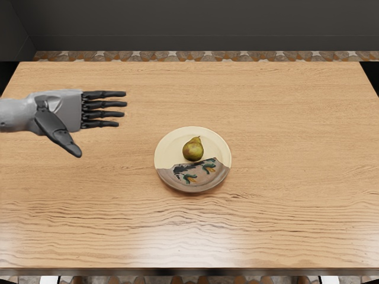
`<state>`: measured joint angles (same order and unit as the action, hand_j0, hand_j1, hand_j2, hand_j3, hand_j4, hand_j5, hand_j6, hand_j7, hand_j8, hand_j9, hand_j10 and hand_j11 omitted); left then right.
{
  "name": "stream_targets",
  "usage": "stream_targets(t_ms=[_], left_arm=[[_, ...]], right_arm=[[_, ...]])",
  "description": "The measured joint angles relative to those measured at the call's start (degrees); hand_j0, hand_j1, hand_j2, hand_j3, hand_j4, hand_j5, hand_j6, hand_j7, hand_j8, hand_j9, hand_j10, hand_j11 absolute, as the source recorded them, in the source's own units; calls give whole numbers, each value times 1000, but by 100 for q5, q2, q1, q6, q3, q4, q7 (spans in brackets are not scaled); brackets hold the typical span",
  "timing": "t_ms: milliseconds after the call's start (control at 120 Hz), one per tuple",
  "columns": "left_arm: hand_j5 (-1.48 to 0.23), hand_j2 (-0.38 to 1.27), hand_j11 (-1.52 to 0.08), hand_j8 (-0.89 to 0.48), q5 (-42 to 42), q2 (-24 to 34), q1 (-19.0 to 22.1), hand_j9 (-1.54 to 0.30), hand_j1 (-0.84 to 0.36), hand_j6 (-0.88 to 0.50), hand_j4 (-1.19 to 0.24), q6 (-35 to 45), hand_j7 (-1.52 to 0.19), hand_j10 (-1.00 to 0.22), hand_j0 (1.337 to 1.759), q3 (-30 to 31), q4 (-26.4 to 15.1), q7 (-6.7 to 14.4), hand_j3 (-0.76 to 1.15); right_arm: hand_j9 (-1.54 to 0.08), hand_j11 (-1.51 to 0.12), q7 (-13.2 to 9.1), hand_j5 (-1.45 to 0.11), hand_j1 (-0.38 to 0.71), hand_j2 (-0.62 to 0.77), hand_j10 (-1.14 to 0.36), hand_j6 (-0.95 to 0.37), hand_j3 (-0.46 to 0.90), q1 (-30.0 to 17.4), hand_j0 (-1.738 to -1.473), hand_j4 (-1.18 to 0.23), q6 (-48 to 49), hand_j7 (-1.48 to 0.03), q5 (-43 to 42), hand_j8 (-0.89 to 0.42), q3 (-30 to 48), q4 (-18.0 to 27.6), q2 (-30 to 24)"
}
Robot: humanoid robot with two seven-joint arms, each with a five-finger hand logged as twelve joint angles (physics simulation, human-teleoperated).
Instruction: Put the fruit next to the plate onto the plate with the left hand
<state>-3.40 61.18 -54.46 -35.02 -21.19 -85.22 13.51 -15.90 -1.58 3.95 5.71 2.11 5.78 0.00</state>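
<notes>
Over on the left edge, the grey left arm (15, 113) reaches in above the bench (284, 106). The robot hand (80, 112) is laid out flat and open: four black fingers (106, 104) point straight to the right, lying side by side with slim gaps between them, and the thumb (59, 135) angles down and away from the palm. It grips nothing at all. How high it hangs above the wood, I cannot tell.

Moving right, a stretch of bare wood grain lies between those fingertips and the plate (169, 142), so hand and plate are well apart. The plate sits near the middle of the bench, round, cream across its upper part, with a grey-brown lower section (195, 171) painted in dark, green and orange strokes.

And there is the pear (193, 149), on the plate, not beside it. It stands upright with its narrow end up, just above the painted section and close to the plate's centre. The skin is yellow-green with a brownish tinge on the lower body, and it casts a small shadow on the cream glaze.

Further right, plain bench runs to the far edge. Behind it, a strip of pebbled floor (207, 56) and a dark wall (195, 23).
</notes>
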Motion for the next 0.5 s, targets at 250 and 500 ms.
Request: stream_targets(t_ms=[250,500], left_arm=[[-26,4,-26,-19,-389,264,294,-26,326,-19,-19,-2,-26,-20,1658,45,9,1057,0],[-24,3,-24,-18,-721,480,307,-24,327,-18,-18,-5,-24,-19,1658,32,29,2049,0]], right_arm=[[0,0,-1,0,-349,0,0,-1,0,4,-1658,0,1,0,0,0,-20,2,0],[0,0,0,0,-349,0,0,-1,0,10,-1658,0,1,0,0,0,-34,9,0]])
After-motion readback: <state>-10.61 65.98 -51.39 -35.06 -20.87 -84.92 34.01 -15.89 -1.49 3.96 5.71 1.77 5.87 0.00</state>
